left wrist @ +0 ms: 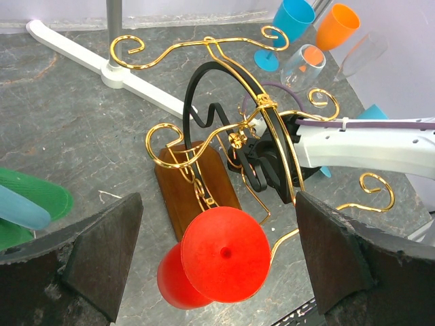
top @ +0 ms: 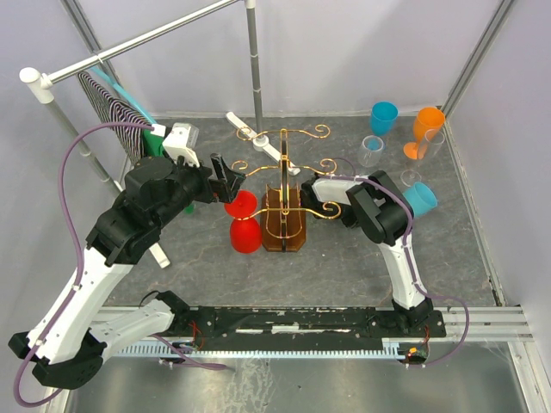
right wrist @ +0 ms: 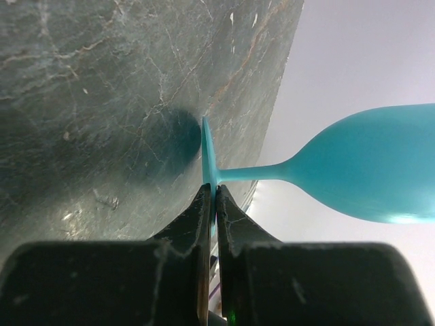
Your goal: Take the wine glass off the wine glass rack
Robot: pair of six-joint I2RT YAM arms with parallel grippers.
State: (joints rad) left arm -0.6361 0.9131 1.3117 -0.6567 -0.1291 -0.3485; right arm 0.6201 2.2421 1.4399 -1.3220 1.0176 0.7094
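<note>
The red wine glass hangs bowl-down on the gold wine glass rack, between the left gripper jaws, which stand wide apart and clear of it. The right gripper jaws pinch the foot of a teal wine glass.

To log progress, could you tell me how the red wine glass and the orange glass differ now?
The red wine glass hangs foot-up on the wine glass rack; the orange glass stands upright on the table. The red one faces the open left pincer; the orange one is far from it. Both are stemmed.
</note>
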